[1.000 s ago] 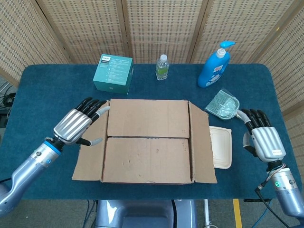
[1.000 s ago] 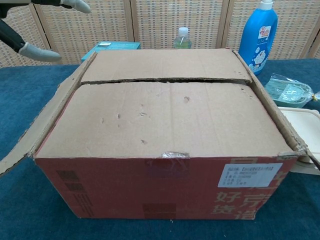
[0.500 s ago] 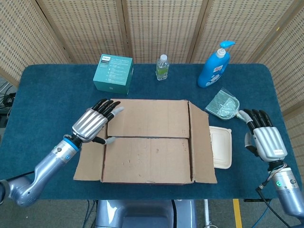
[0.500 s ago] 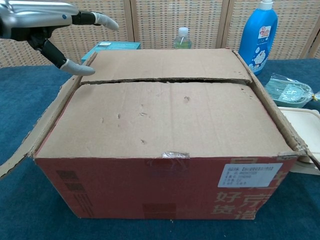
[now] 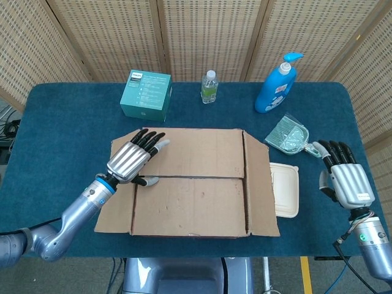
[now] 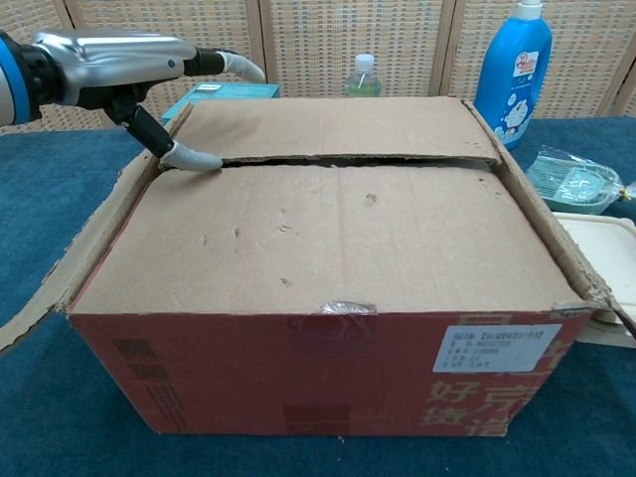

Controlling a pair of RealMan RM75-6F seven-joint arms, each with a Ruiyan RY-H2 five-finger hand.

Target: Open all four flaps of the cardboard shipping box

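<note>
My left hand (image 5: 131, 160) had moved in from beside the cardboard box (image 5: 192, 182) to sit over its left end, fingers spread and holding nothing. A second earlier it hovered clear of the carton, out over the side flap (image 5: 116, 202); now the fingers (image 5: 153, 138) reached across the far top flap (image 5: 191, 152) and the thumb tip (image 6: 194, 158) lay at the left end of the seam between the two top flaps — whether it had slipped under an edge, I could not tell. The box sat in the middle of the blue surface (image 5: 55, 141), unmoved. Both long top flaps were closed flat, the near one (image 6: 328, 238) meeting the far one along a thin dark gap, while the two side flaps stood splayed outward.

My right hand (image 5: 345, 177) was well apart from the box near the surface's right edge, fingers extended and empty — barely shifted from where it had been. Behind the box stood a teal carton (image 5: 146, 94), a small water bottle (image 5: 209, 86) and a blue pump bottle (image 5: 277, 85); a plastic pouch (image 5: 287, 135) and a white lidded container (image 5: 285, 189) lay to the right.
</note>
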